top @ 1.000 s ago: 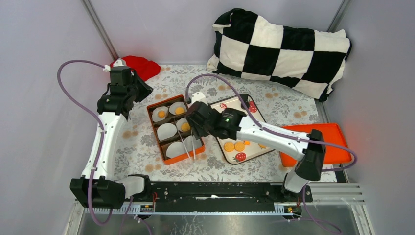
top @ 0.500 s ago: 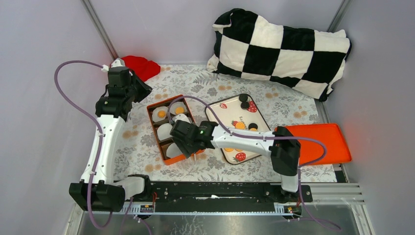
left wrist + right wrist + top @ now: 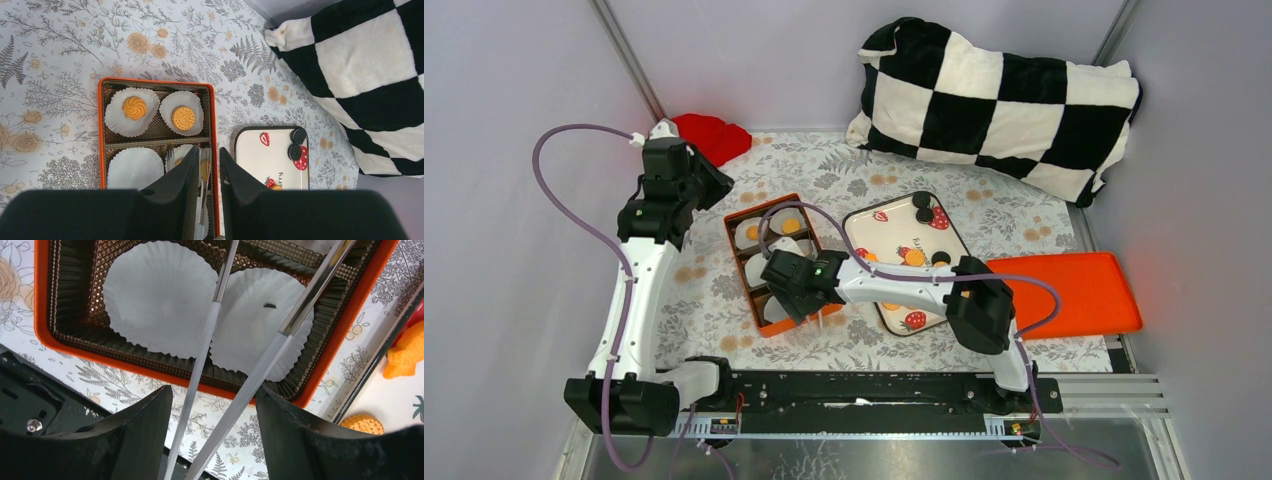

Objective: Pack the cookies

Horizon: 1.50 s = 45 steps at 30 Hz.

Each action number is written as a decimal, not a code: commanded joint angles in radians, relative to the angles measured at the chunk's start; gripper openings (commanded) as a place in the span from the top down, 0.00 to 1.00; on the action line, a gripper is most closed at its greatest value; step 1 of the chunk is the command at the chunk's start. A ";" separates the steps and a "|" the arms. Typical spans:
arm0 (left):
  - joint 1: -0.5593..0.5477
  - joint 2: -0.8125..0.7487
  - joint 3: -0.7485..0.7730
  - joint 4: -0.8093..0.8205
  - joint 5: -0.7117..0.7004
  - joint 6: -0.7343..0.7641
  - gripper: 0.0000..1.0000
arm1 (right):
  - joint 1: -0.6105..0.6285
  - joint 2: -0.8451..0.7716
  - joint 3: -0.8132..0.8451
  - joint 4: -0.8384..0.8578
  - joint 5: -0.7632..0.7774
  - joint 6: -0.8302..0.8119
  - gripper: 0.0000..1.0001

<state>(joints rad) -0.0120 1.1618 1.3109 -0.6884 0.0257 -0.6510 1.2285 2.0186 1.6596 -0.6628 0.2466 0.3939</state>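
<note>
The right tool (image 3: 214, 390) is wide open around a pair of thin metal forks (image 3: 215, 305). Its two black fingers (image 3: 145, 430) stand apart on either side of the white handles. The forks fan apart toward the top of the right wrist view and run out of frame, so their tips cannot be seen there. They pass over the near end of an orange box (image 3: 115, 360), where two white paper cups (image 3: 155, 295) lie side by side with no biscuit in them. The right-hand cup carries one small dark speck.

The left tool (image 3: 206, 152) hangs above the bench (image 3: 60, 45), barely parted. Only a narrow slit shows between its fingers, and it grips nothing.

The cookies are split between two places. In the box, at upper left of the left wrist view, a swirled orange one (image 3: 134, 107) and a flat round one (image 3: 183, 118) each sit in their own cup. Another sits in the box's middle compartment, behind the forks, and the rest lie on the white tray (image 3: 260, 160) just right of the box. Two black discs (image 3: 299, 136) sit at its far corner, and at lower right of the right wrist view are an irregular orange piece (image 3: 407, 352) and a round golden one (image 3: 362, 422).

The only legible writing is the letters "erry" on the tray, beside a printed strawberry; the word's beginning is hidden.
</note>
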 commanded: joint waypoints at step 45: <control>0.009 -0.011 -0.083 0.055 0.039 0.050 0.74 | -0.052 0.190 0.142 -0.047 0.043 0.086 0.37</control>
<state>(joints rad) -0.0120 1.1618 1.2430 -0.6727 0.0467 -0.6281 1.1835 2.1674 1.7977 -0.6674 0.2974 0.4629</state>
